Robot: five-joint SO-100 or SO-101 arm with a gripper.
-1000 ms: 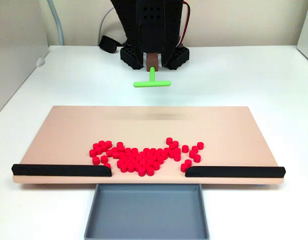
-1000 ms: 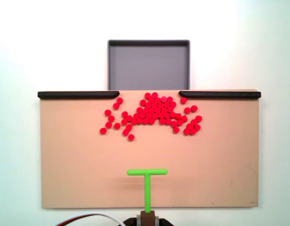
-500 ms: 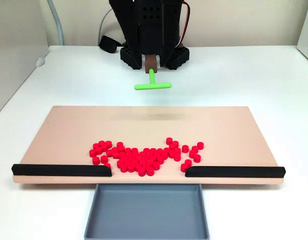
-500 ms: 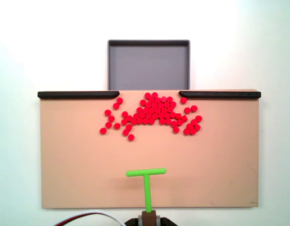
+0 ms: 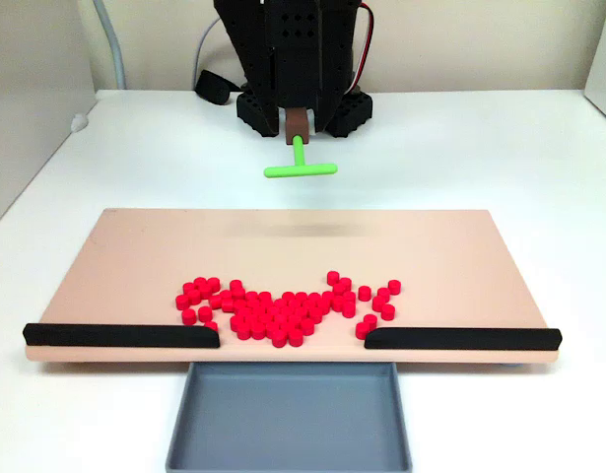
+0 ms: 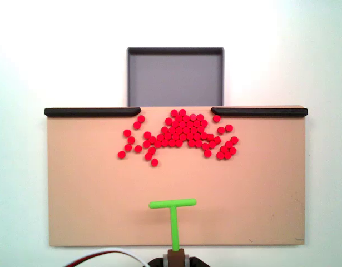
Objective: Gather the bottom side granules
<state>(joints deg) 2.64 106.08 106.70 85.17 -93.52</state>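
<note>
The red granules (image 6: 179,136) lie in a loose bunch on the tan board (image 6: 93,211), close to the edge with the two black bars (image 6: 93,112). Some sit right in the gap between the bars, just before the grey tray (image 6: 175,78). A few strays lie off to the left side of the bunch in the view from above, and a few more to its right.

The hand (image 5: 299,126) is at the other side of the board, near the arm's black base (image 5: 303,59). It is clenched on the stem of the green T-shaped tool (image 6: 173,214); the fingers themselves are mostly hidden, so I judge that from how the tool sticks out of the brown holder. In the view from above, the tool's stem points straight at the bunch and its crossbar lies sideways — the same way as the long side of the board. In the front view the tool seems to hang above the board, with a faint shadow under it.

So the granules lie straight ahead of the hand, well apart from the crossbar, with bare board in between. I think the next move needs the crossbar set down behind the strays — then it can push them toward the bunch.
</note>
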